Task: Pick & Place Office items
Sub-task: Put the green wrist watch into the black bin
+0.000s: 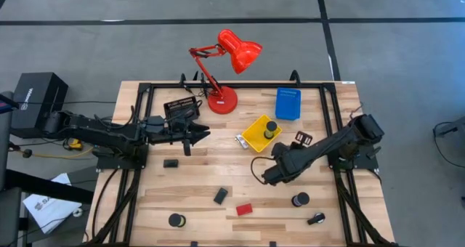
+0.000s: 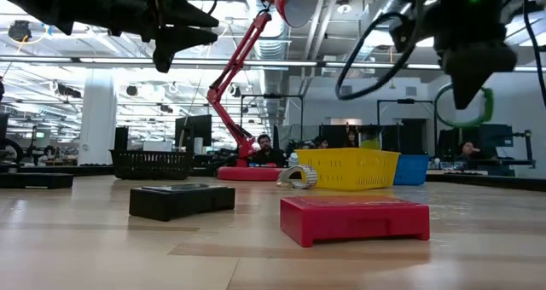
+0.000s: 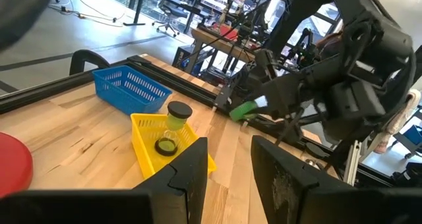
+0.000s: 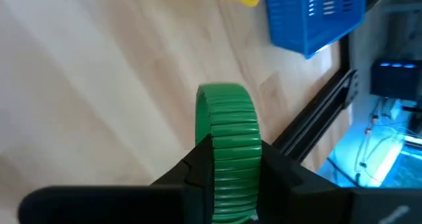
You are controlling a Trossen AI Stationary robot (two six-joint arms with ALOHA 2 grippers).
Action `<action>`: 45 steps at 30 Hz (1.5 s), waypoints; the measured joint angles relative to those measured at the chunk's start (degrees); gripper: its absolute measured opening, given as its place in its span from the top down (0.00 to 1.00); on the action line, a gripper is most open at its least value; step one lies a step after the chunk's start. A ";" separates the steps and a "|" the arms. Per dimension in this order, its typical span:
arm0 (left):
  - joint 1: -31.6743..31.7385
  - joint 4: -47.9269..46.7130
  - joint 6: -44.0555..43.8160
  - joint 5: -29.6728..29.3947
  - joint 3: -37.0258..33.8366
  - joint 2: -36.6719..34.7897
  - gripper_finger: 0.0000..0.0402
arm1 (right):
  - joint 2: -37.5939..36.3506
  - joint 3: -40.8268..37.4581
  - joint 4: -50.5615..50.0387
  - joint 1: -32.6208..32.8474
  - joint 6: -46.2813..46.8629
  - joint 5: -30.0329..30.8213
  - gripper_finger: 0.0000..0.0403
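A wooden desk [image 1: 196, 178] seen from above, with two dark robot arms reaching in from either side.

The right gripper [image 4: 227, 168] is clenched on a green ribbed cylinder [image 4: 229, 145], its two dark fingers pressing the cylinder's sides. It hangs above the desk's right half, just in front of the yellow tray [image 1: 256, 134]; from table height the green cylinder shows as a ring held in the air, clear of the desk surface.

The left gripper [image 3: 227, 178] hovers over the desk's left-centre, beside the black tray [image 1: 179, 110]. Its fingers stand apart with nothing between them.

The yellow tray sits near the desk's middle and already holds a black-capped, green-tinted item [image 3: 177, 118]. A blue tray [image 1: 288, 103] stands just behind it to the right. A tall red desk lamp [image 1: 229, 58] rises from the back edge.

Other office items lie loose along the front of the desk: a red block [image 1: 244, 209], two black blocks [image 1: 220, 195] and [image 1: 171, 162], black-capped jars and [image 1: 300, 199], and a small black piece [image 1: 315, 219] near the right front corner. A silvery clip [image 1: 239, 140] touches the yellow tray's left edge.
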 joint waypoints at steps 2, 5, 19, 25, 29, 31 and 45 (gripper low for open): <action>0.00 0.00 0.00 -0.01 0.00 0.00 0.72 | -0.75 -0.07 -0.15 -1.44 -1.62 2.03 0.83; 0.00 -0.02 0.00 -0.02 0.00 0.00 0.72 | -1.29 -0.92 -0.06 -4.12 -4.06 5.28 0.83; 0.00 0.01 0.00 -0.28 0.00 0.00 0.72 | -13.46 -0.79 0.55 -24.44 -12.60 16.57 0.83; 0.00 0.00 0.00 -0.26 0.00 0.00 0.72 | -16.63 -0.79 8.24 -33.13 -22.03 16.68 0.83; 0.00 -0.02 0.00 -0.24 0.00 0.00 0.72 | -16.66 -0.79 17.52 -38.91 -33.00 12.18 0.83; 0.00 0.00 0.00 -0.24 0.00 0.00 0.72 | -16.35 -0.82 21.61 -42.12 -36.55 8.93 0.83; 0.00 -0.01 0.22 0.02 0.00 0.00 0.72 | -5.97 -0.84 26.37 -55.32 -41.26 -0.49 0.83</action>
